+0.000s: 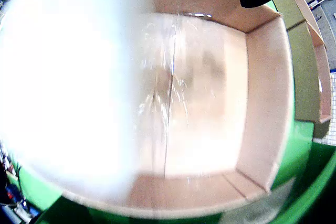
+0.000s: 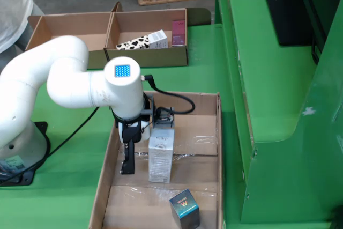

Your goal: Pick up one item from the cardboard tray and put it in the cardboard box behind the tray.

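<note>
**Q:** What lies around the arm, left to right in the fixed view?

**A:** At far left, the white myCobot arm [image 2: 59, 81] bends over a green table [image 2: 64, 186]. Behind it sits a cardboard box [image 2: 110, 25] with two compartments; the right one holds three items: a cow-patterned carton [image 2: 131, 44], a white box [image 2: 158, 37] and a pink box [image 2: 178, 31]. In front is the open cardboard tray [image 2: 206, 132]. A green wall [image 2: 284, 89] rises at right.

**Q:** And the gripper?

**A:** The gripper [image 2: 146, 132] hangs inside the cardboard tray, with a silver-white carton [image 2: 161, 154] upright against it. One dark finger [image 2: 128, 159] shows beside the carton; whether the jaws clamp it, I cannot tell.

**Q:** Anything else in that tray?

**A:** One small dark cube-shaped box [image 2: 185, 209] near the front edge, apart from the carton.

**Q:** What does the wrist view add?

**A:** A white blur [image 1: 63, 87] fills its left half; taped tray floor [image 1: 199, 98] shows to the right.
</note>
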